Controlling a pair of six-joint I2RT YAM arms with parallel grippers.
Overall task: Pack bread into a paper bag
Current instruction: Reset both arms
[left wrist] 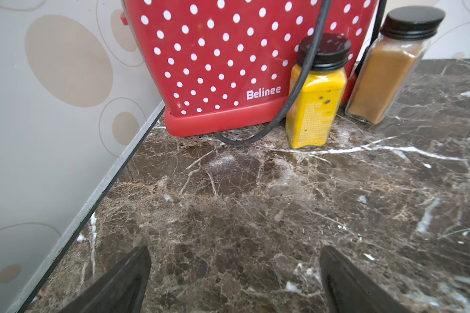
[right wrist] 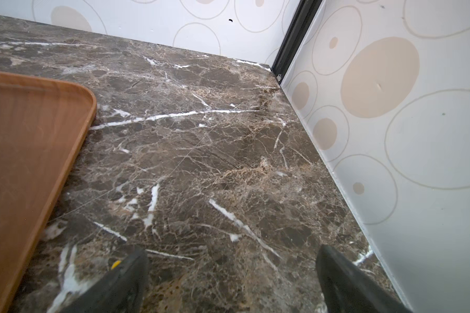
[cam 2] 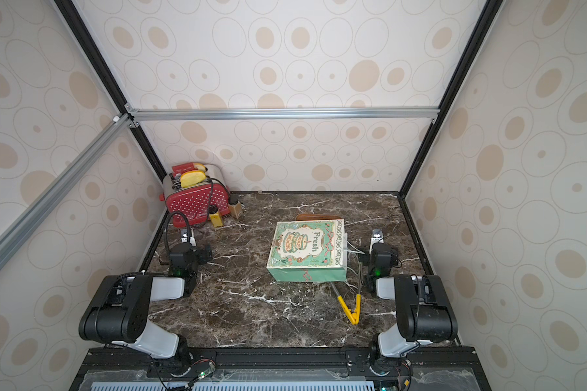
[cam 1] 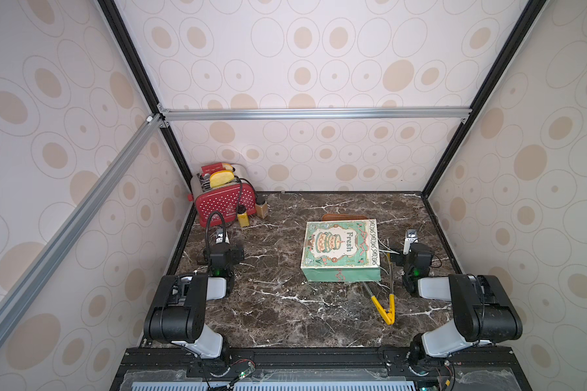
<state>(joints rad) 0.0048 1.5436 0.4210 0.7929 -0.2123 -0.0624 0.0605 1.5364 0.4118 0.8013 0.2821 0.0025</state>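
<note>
The mint-green paper bag lies flat on the marble table in both top views, its "Fresh" face up and its white string handles trailing to the right. Bread shows in the toaster in both top views. My right gripper hovers just right of the bag's handle end, open and empty over bare marble. My left gripper is far left of the bag, near the toaster, also open with nothing between its fingers.
A brown wooden tray lies behind the bag. Yellow-tipped metal tongs lie in front of the bag's right end. A red dotted toaster with its cord and two spice jars fills the back left corner.
</note>
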